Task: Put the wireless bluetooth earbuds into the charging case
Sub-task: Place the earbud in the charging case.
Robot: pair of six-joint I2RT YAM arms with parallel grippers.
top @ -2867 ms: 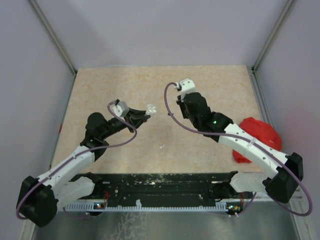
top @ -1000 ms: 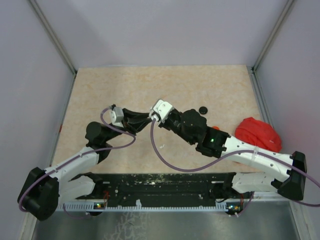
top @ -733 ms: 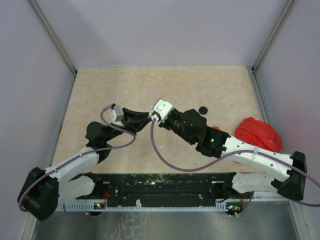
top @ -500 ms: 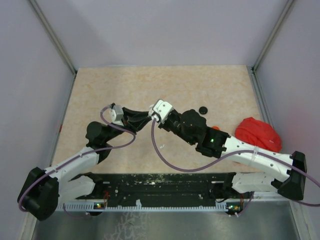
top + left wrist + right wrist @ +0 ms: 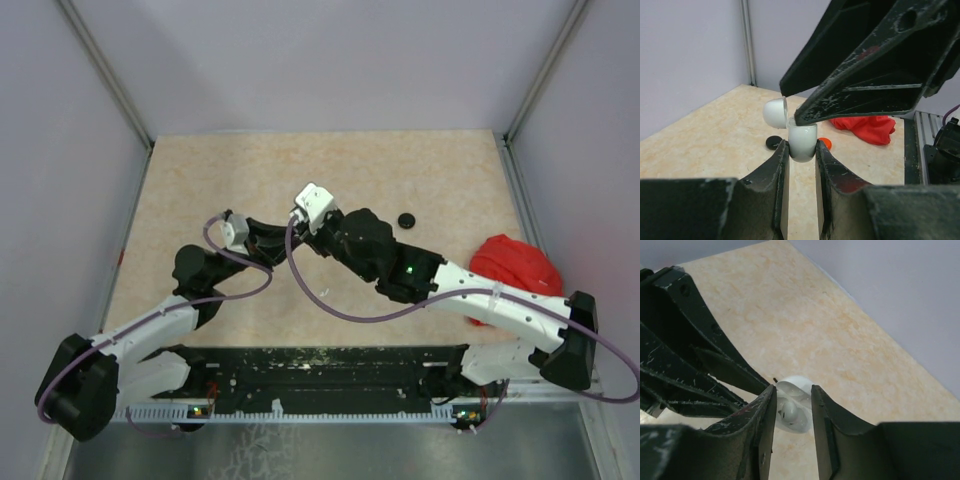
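Note:
My left gripper (image 5: pixel 801 150) is shut on a white charging case (image 5: pixel 802 141) and holds it upright above the table, with its lid (image 5: pixel 775 111) swung open to the left. In the right wrist view a white earbud (image 5: pixel 789 413) sits inside the open case (image 5: pixel 801 426). My right gripper (image 5: pixel 793 389) hovers just over the case with its jaws apart and nothing between them. Its black fingers (image 5: pixel 865 95) fill the top of the left wrist view, and one tip is at the case's top edge. In the top view both grippers meet near the table's middle (image 5: pixel 292 232).
A black round disc (image 5: pixel 405 220) lies on the table right of the grippers, also in the left wrist view (image 5: pixel 773 142). An orange disc (image 5: pixel 826 142) lies beside it. A red cloth lump (image 5: pixel 515 268) lies at the right edge. Purple walls enclose the table.
The right arm swung left from the table's right side to the left gripper. In the last half second its wrist shifted slightly up and left. The left gripper held still.

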